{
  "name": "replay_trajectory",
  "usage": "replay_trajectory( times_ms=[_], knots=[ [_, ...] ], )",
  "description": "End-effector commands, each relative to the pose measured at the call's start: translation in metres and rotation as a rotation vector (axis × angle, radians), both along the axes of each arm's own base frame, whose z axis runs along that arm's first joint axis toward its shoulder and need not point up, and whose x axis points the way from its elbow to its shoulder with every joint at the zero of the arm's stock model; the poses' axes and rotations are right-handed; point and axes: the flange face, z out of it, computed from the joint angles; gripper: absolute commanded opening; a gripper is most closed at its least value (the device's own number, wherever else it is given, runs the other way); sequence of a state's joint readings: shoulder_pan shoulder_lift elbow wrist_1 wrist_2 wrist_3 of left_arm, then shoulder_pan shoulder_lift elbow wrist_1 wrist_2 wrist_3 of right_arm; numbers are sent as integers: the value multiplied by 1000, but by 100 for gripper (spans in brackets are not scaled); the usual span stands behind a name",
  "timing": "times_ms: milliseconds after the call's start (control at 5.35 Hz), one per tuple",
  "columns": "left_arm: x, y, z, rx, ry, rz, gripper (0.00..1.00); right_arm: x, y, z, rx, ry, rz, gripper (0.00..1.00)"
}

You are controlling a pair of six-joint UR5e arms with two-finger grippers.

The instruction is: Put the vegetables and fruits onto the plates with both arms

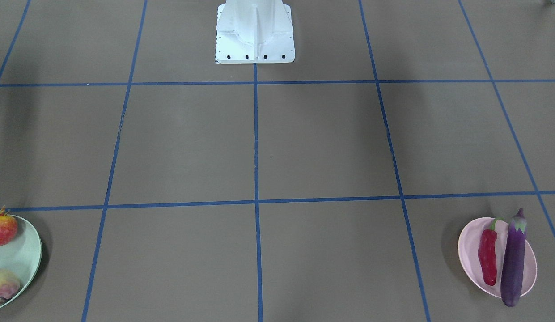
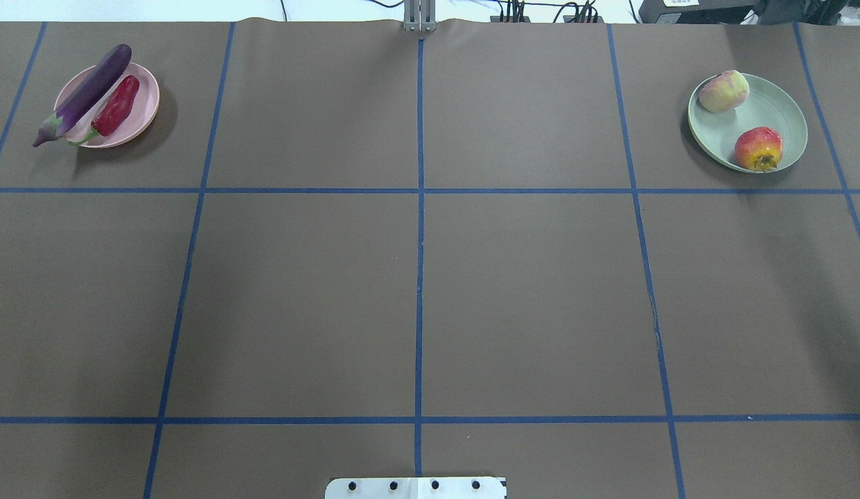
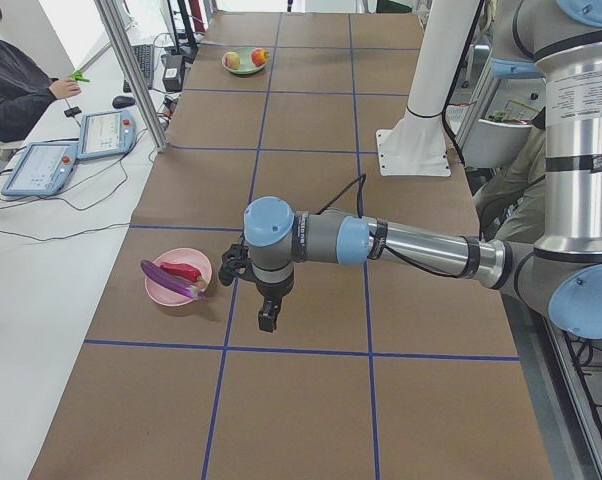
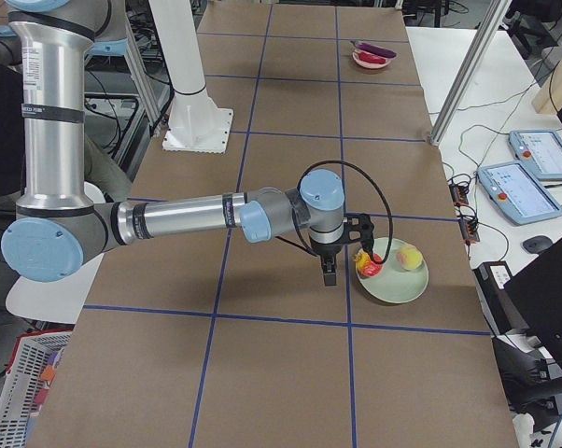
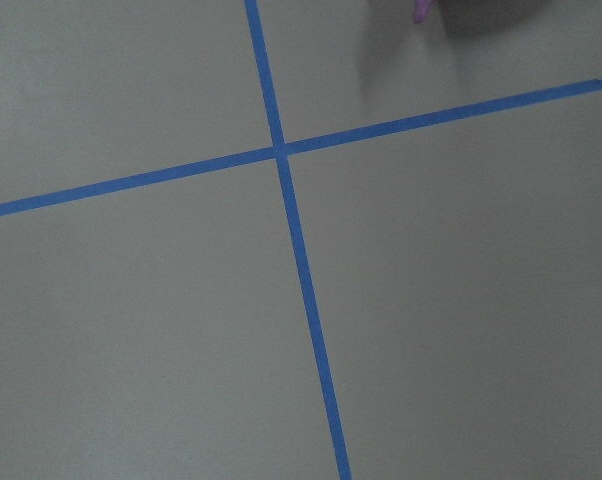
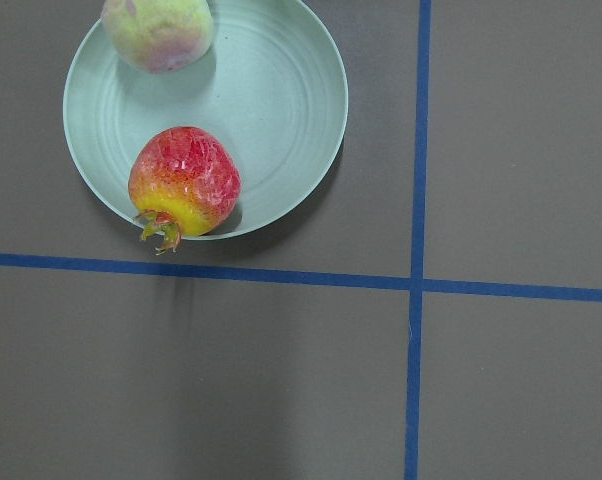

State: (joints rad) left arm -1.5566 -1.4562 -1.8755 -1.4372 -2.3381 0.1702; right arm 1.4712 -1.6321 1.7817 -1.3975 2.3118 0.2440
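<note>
Far left corner of the table (image 2: 416, 298), your pink plate (image 2: 147, 104):
- The eggplant (image 2: 86, 93) lies slantwise across it. Both ends overhang the rim, and the pale cap points toward the left edge.
- The chili pepper (image 2: 116, 105) lies just beside the eggplant and parallel to it, on the side facing the table's middle, with its green stem at the near rim.

Far right corner, your mint plate (image 2: 776, 111):
- The peach (image 2: 724, 91) sits on the far part of the plate.
- The pomegranate (image 2: 758, 148) sits at the near rim with its crown pointing toward the robot's edge.
- The two fruits are apart and not touching.

Left arm (image 3: 411, 245):
- It is stretched out well above the table.
- The left gripper (image 3: 268, 318) hangs fingers-down near the pink plate and holds nothing you can see.
- Only the side view shows it, so you cannot tell whether its fingers are apart or together.
- Its wrist camera shows a crossing of blue tape lines (image 5: 279, 152) and a sliver of purple at the top edge.

Right arm (image 4: 178, 219):
- It is also stretched out well above the table.
- The right gripper (image 4: 329, 273) points down just beside the mint plate, on the side nearer the robot's edge.
- Its finger state is likewise impossible to tell.
- Its wrist camera shows the mint plate with both fruits on it.

The white base (image 2: 416, 488) stands at the middle of the near edge.
</note>
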Motion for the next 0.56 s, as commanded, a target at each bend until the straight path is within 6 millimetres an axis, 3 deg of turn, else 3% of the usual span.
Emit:
replay_trajectory(
  times_ms=[0,374],
  knots=[
    [0,3,-2,5,0,1,100,0,1,1,-3,0,1,100],
    [0,3,-5,12,0,2,100,-3,1,1,-5,0,-3,100]
  ],
)
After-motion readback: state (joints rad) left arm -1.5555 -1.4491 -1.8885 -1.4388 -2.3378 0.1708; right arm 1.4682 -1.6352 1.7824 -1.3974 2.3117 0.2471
